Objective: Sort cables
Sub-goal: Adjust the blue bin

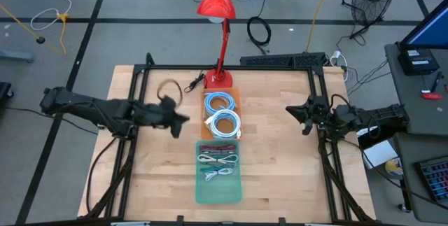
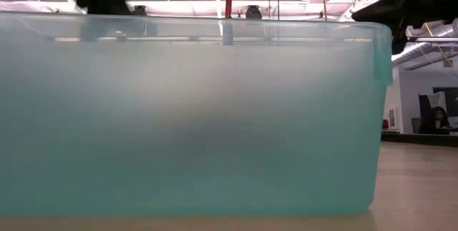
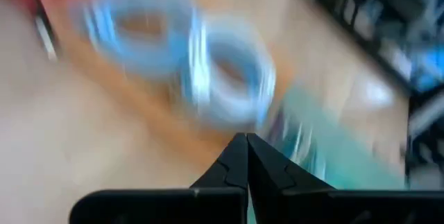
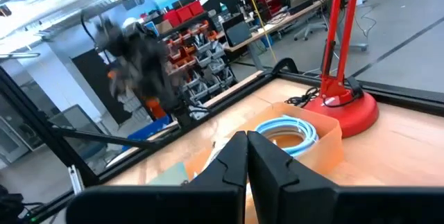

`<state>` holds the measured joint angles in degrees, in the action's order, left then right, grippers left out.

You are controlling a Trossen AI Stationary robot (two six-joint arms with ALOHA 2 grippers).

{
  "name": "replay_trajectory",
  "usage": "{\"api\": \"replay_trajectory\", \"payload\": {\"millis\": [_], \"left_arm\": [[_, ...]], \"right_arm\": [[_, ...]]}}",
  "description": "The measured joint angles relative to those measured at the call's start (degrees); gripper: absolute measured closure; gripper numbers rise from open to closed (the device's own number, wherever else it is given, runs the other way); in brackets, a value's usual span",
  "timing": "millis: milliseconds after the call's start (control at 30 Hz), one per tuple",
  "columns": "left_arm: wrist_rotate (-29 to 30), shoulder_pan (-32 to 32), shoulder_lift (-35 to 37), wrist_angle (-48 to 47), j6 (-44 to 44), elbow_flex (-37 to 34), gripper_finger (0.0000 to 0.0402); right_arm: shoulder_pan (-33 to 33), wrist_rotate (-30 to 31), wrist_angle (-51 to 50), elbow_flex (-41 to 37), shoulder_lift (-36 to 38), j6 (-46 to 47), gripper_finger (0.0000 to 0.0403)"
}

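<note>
Wooden table (image 1: 280, 163) holds two bins between both pincers. Left gripper (image 1: 183, 118), fingers together, hovers just beside the orange bin (image 1: 234, 94) edge holding light-blue coils (image 1: 225, 122); right gripper (image 1: 292, 111), closed, waits well apart.

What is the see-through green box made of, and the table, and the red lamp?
The green bin looks like frosted, translucent plastic: the short cable bundles inside show through it. The table seems to be light wood with a smooth finish, since plank lines and grain show. The red lamp looks like glossy painted metal, though it could be plastic.
</note>
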<state>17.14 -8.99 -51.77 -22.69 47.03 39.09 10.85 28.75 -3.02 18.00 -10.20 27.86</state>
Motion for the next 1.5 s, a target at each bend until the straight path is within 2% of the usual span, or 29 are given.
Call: {"api": "replay_trajectory", "payload": {"millis": [100,167,333,533,633,800,1033,1300,1500], "left_arm": [[-6.17,-4.90,-0.42,1.90,7.43,-7.04,0.0402],[-7.74,-10.01,-0.95,4.52,12.95,-10.50,0.0402],[-4.88,-22.82,-3.47,10.63,23.85,-14.08,0.0402],[-4.30,-29.51,-12.86,15.38,31.40,-14.19,0.0402],[-5.37,-29.89,-17.96,21.05,32.44,-14.25,0.0402],[-5.27,-29.28,-23.79,29.85,32.45,-14.21,0.0402],[-8.26,-25.93,-24.82,31.47,29.55,-14.21,0.0402],[-12.33,-19.66,-24.85,31.49,22.27,-12.32,0.0402],[-15.24,-15.47,-24.85,31.44,18.25,-12.11,0.0402]], "right_arm": [[0.00,0.00,1.13,-0.02,-0.57,0.00,0.0403],[0.01,-0.05,2.22,-0.02,-1.06,0.23,0.0403],[1.32,-4.55,2.42,0.00,-4.88,4.46,0.0403],[4.93,-6.34,1.99,0.00,-14.37,9.33,0.0403],[6.64,-6.92,2.01,0.00,-20.20,12.12,0.0403],[9.00,-11.73,1.95,0.00,-29.97,18.04,0.0403],[11.58,-12.67,2.59,4.14,-39.95,19.17,0.0403],[11.56,-12.42,2.48,11.75,-44.54,12.95,0.0403],[11.71,-10.75,2.28,14.19,-45.27,11.49,0.0403]]}}
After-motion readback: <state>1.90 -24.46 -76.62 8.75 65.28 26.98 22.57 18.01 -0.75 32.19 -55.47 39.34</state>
